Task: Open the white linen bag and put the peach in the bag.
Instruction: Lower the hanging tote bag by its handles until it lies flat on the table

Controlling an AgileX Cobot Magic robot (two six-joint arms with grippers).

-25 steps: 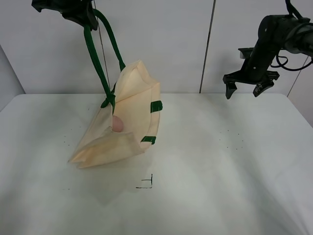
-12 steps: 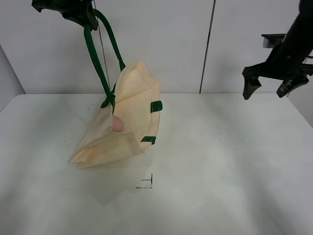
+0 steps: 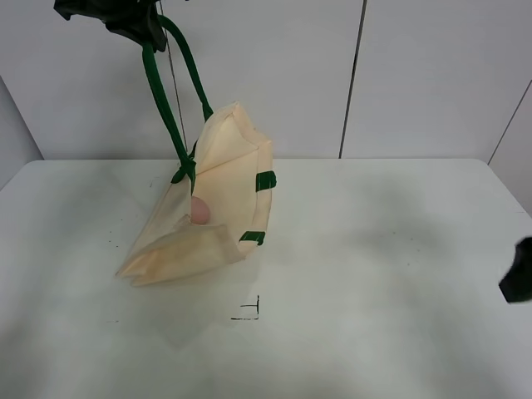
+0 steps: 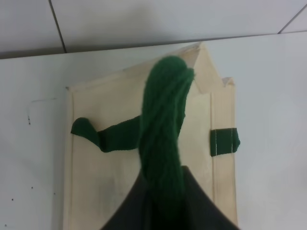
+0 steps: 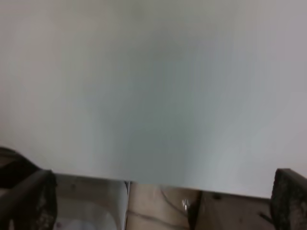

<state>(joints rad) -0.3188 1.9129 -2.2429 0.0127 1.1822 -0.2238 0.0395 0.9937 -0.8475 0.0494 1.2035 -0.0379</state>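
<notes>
Shows the left claw [image 3: 125, 21] high above the far left of the worktop [image 3: 374, 349], clamped on the green straps [image 3: 166, 91]. Confirms it in the left wrist view: dark claw fingers [image 4: 196, 213] closed around the bunched, twisted straps, with cream cloth right beneath.

Shows the bag [image 3: 224, 183] hanging from those straps, tilted, with its top corner lifted and its lower end resting on the worktop. Has the mouth gaping toward the front.

Puts the peach [image 3: 199, 210] inside the bag, just within the open mouth, against the inner cloth near the middle. Shows only part of it, pink and round, past the front flap.

Notes two green tabs [image 3: 265, 179] on the bag's right edge, one above the other. Notes a small black corner mark [image 3: 249, 312] on the worktop in front of the bag, apart from it.

Catches only a dark bit of the right arm [image 3: 517, 281] at the right edge of the high view, low beside the worktop and well apart from the bag. Cannot tell the claw's state from there.

Settles it in the right wrist view: right claw [image 5: 158, 201] spread wide, fingers [image 5: 29, 201] at opposite sides of the frame, holding nothing. Shows a pale blurred surface [image 5: 153, 96] past them, and the cluttered floor beyond its edge.
</notes>
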